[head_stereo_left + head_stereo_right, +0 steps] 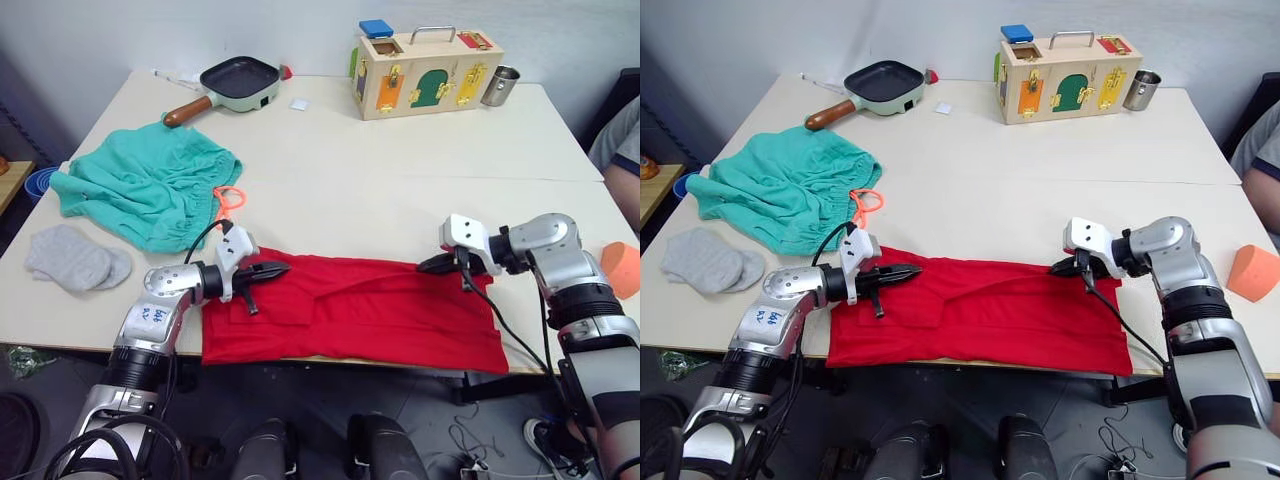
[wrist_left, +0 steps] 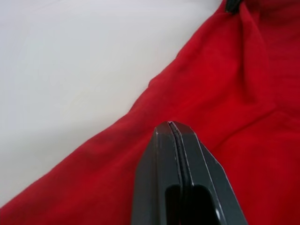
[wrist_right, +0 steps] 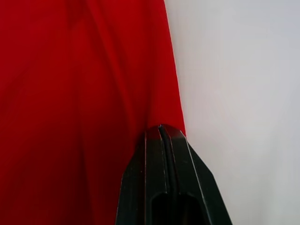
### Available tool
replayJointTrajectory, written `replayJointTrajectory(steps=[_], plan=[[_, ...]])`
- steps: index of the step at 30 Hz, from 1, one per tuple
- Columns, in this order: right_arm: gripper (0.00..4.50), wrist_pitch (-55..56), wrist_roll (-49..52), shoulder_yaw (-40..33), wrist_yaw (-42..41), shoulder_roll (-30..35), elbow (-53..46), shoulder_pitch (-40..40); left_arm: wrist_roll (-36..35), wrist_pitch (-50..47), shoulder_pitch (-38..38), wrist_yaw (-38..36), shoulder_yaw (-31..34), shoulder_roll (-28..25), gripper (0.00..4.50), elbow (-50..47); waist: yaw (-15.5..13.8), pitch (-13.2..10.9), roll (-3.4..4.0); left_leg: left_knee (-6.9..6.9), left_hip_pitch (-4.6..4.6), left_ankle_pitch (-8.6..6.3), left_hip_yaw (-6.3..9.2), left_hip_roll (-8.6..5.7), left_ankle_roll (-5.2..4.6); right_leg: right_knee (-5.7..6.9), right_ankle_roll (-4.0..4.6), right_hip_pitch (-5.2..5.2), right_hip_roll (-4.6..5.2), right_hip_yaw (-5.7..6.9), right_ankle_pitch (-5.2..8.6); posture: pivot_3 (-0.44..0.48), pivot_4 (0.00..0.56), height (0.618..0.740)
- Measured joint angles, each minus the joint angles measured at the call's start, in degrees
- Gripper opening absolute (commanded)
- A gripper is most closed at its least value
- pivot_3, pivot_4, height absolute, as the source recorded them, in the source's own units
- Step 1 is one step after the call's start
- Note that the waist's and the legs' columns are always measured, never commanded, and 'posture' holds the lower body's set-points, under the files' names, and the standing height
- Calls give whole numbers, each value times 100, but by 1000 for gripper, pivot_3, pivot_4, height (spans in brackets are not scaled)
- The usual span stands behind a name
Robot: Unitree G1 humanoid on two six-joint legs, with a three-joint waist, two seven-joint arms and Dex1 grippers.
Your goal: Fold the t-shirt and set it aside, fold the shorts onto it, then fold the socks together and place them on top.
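Now, t-shirt (image 1: pixel 380 312) as landmark: red, folded into a long band along the near edge of the table (image 1: pixel 400 170), its near hem just over that edge

Left gripper (image 1: pixel 281 268) at the t-shirt's left end, over its far edge; fingers pressed together tip to tip in the left wrist view, red cloth all around the tips. Whether any fabric is pinched between them — cannot tell

Right gripper (image 1: pixel 425 266) at the t-shirt's right end, also on the far edge; fingers clenched flat against each other in the right wrist view, tips sitting right at the cloth's border with bare table beside. Pinched fabric or not — cannot tell

Shorts (image 1: pixel 145 185): teal, crumpled, beyond the t-shirt's left end, apart from it; orange drawstring (image 1: pixel 229 198) looping out on the side nearest the t-shirt

Socks (image 1: pixel 76 259): grey pair, overlapping each other, left of the t-shirt past the left arm, just near-side of the shorts

Well beyond the t-shirt, at the table's far side: frying pan (image 1: pixel 235 84) with wooden handle, wooden latch box (image 1: pixel 425 72), metal cup (image 1: pixel 500 85) just beside the box

Orange wedge-shaped object (image 1: pixel 623 268) right of the t-shirt, past the right arm
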State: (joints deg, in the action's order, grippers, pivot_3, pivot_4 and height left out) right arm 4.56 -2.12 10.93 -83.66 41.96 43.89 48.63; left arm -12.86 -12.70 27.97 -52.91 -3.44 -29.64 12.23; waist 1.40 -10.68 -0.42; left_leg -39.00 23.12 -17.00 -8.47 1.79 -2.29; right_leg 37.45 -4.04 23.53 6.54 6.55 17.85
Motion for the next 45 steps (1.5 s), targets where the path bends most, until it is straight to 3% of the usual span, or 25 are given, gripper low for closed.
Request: replayJointTrajectory(steps=[14, 19, 25, 33, 40, 45], plan=[[16, -1215, 470, -117, -468, 1033, -1320, -973, 91, -205, 38, 87, -3, 1, 0, 202, -5, 0, 0, -1, -1, -1, 1, 1, -1, -6, 0, 1, 2, 1, 0, 0, 150, 740], [16, -1590, 1443, -591, -477, 1199, -1840, -1121, 96, -237, 36, 69, -1, -3, 0, 206, 20, 0, 0, -1, -2, -1, 1, 2, -1, -27, -2, -2, 2, 0, -1, 0, 150, 740], [16, -1051, 1088, -647, 89, 927, -1195, -548, 98, -257, 37, 20, -5, 1, 0, 204, 19, 0, 0, 1, -3, -1, -2, 2, 1, -27, -1, 0, 0, -1, -1, 0, 150, 740], [16, -94, 234, -65, 235, 593, 43, -62, 101, -274, 64, -44, -18, 9, 0, 210, 7, 0, 0, 3, 1, -1, -2, 1, 0, -29, -1, 1, 0, 1, -1, 0, 150, 740], [16, -123, 85, 11, -81, 848, 15, -338, 110, -273, 64, -56, -17, -13, 0, 213, 12, 0, 0, 1, -1, -1, -2, 1, -1, -29, -2, -2, 0, 2, -1, 0, 150, 740], [16, -847, 253, -26, -437, 1277, -775, -910, 117, -273, 60, -64, -17, -22, 0, 215, -25, 0, -1, 0, -2, -2, 5, 2, -2, -33, -2, -8, 1, 6, -1, 0, 150, 740]])
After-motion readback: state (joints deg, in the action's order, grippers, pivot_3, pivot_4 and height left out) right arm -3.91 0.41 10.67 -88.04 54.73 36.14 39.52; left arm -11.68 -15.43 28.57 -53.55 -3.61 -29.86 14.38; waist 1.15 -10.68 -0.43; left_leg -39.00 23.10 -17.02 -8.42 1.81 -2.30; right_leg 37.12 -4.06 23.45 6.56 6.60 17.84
